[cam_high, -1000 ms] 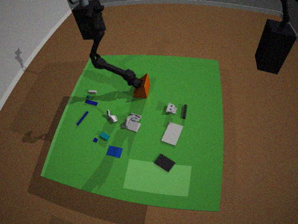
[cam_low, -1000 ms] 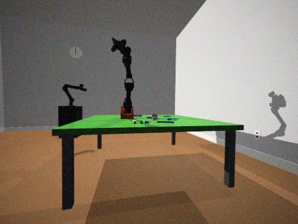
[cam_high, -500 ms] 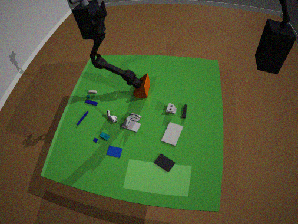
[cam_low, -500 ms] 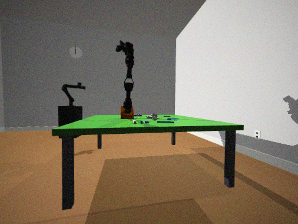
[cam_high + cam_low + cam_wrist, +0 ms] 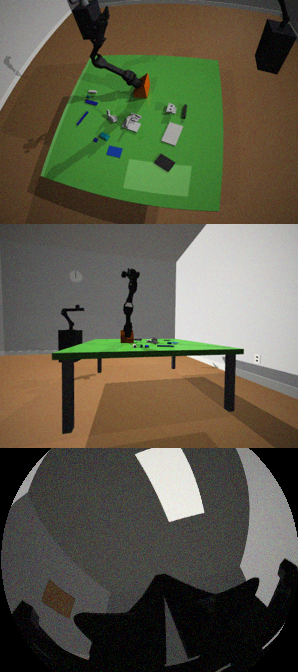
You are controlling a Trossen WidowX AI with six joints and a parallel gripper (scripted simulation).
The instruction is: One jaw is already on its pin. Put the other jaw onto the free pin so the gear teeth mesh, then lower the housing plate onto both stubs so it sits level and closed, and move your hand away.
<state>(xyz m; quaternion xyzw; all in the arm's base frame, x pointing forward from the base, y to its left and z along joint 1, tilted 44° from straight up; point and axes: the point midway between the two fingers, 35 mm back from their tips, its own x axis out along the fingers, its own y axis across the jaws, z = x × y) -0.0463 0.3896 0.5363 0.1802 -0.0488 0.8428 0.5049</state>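
Note:
A light grey base plate [image 5: 135, 127] lies on the green table with a curved grey jaw [image 5: 128, 121] over it; more grey toothed shape shows behind. The fit on the pin is too small to tell. A loose grey jaw [image 5: 112, 118] lies on the table, left of the base and apart from it. A small white housing plate [image 5: 169, 111] with two dark holes lies to the right, off the base. My gripper [image 5: 103, 22] [image 5: 130, 273] [image 5: 160, 578] is shut and empty, raised high above the table and far from the parts; the wrist view shows ceiling and walls.
An orange block [image 5: 145, 91] [image 5: 123, 338] stands at my arm's base. A pale slab [image 5: 172, 134], a black plate [image 5: 164, 162], a blue plate [image 5: 114, 151], a teal block [image 5: 104, 136], a black bar [image 5: 184, 111] and a blue bar [image 5: 82, 118] [image 5: 165, 346] lie around on the table.

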